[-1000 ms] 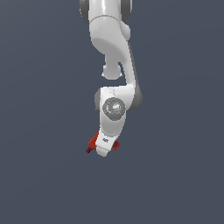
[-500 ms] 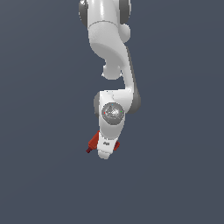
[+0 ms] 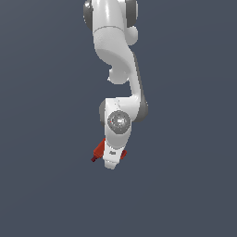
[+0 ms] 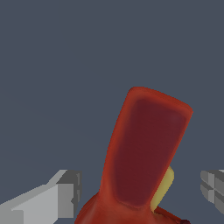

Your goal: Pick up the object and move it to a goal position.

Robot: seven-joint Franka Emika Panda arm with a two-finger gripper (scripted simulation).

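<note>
Red-orange plastic shows on both sides of the white gripper [image 3: 110, 163] in the exterior view: the drill [image 3: 98, 150] pokes out toward the exterior view's left with a dark tip at its lower end, and a sliver of the same colour peeks out on the right. In the wrist view the drill [image 4: 144, 157] fills the space between the two grey fingers [image 4: 65, 192], its broad flat handle standing up between them with a pale yellow patch along one edge; there is visible space between the handle and each finger, so from here I cannot tell whether the pads are actually clamping a lower part of the body or merely straddling it. No surface or shadow can be made out under the drill against the even grey background, so whether it is already lifted is also uncertain. My judgement is that the step in hand is still the approach to the drill. The next move calls for a firm hold to be taken, then a steady transfer toward the goal, which no view shows. The arm hangs down from the top of the exterior view, bends at a joint midway, and points its wrist almost straight down with a slight tilt.
</note>
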